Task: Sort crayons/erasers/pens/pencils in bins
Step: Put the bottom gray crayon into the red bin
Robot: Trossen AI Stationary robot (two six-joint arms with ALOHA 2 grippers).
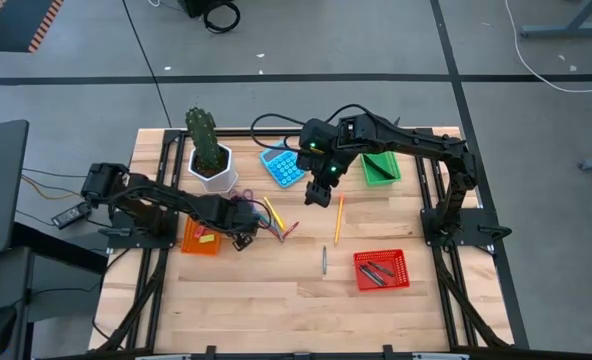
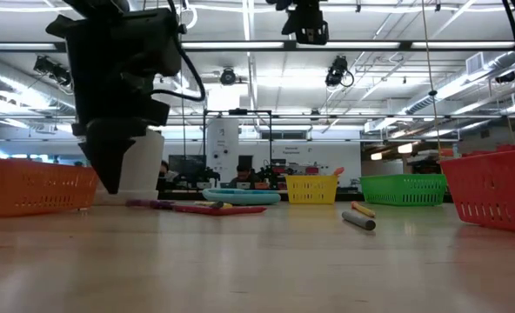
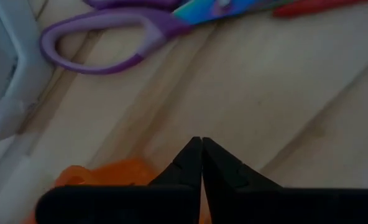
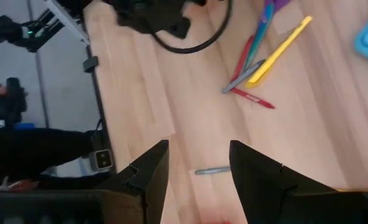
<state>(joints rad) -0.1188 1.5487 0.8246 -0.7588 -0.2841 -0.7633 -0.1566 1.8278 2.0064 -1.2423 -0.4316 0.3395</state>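
Note:
My left gripper (image 1: 242, 241) (image 3: 201, 150) is shut with nothing in it. It points down close over the table beside the orange bin (image 1: 200, 241) (image 3: 103, 174), near the purple-handled scissors (image 3: 103, 43). My right gripper (image 1: 321, 192) (image 4: 196, 168) hangs open high above the table's middle. Below it a short grey stick (image 1: 324, 261) (image 4: 212, 170) lies flat on the wood. An orange pencil (image 1: 338, 220) lies flat near it. A yellow pencil (image 1: 273, 212) (image 4: 277, 50) and a red pen (image 4: 252, 98) lie in a small pile by the scissors. Dark pens lie in the red bin (image 1: 381, 270).
A white plant pot (image 1: 214, 172) with a cactus and a blue calculator (image 1: 283, 166) stand at the far side. The green bin (image 1: 381, 168) is at the far right. In the low view a yellow bin (image 2: 312, 189) stands at the back. Bare wood lies along the near edge.

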